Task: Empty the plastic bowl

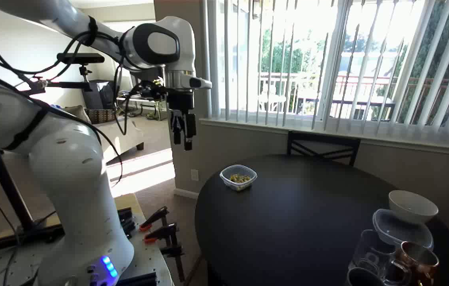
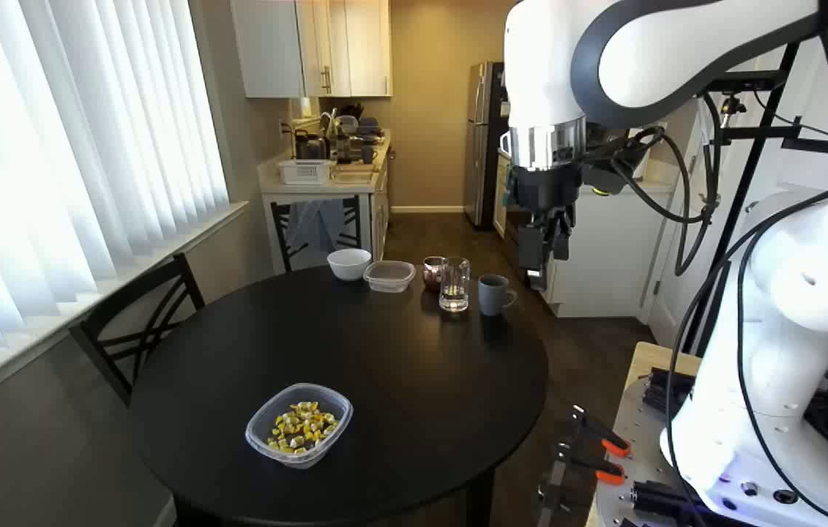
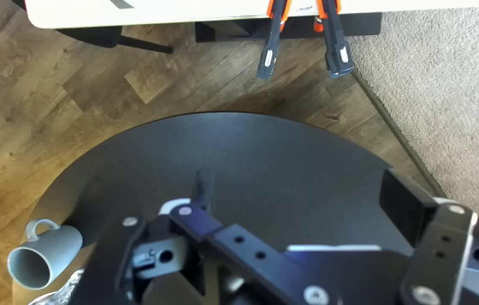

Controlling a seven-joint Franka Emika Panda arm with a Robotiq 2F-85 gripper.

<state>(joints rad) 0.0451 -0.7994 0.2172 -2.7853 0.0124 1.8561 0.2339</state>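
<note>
On the dark round bench, with twelve at its far edge as an exterior view shows it, the plastic bowl stands upright toward seven o'clock from the middle; it is clear-walled and squarish with rounded corners, and a low heap of small yellow and white pieces lies in it, leaving the upper walls bare; well apart from it, up toward two o'clock, hangs the claw, its fingers spread wide in the wrist view and holding nothing; so I judge the job has not yet begun; watching from here, I'd guess the bowl is light, its load adding little; the thin plastic should bend under a hard squeeze rather than crack, and its smooth base will likely skate over the bench at a nudge; I would come straight down on the rim at about one o'clock, one finger inside and one outside, midway along the straight side and not on a rounded corner, where the claw would have little to bear on; a squeeze across the whole width looks riskier to me, since the walls flare toward the lip and could slip downward; once it tilts, the pieces will probably run to the low side, so slow tipping seems wise; the white bowl at twelve o'clock or the clear tub just beside it might receive them, though the task names no place.
</note>
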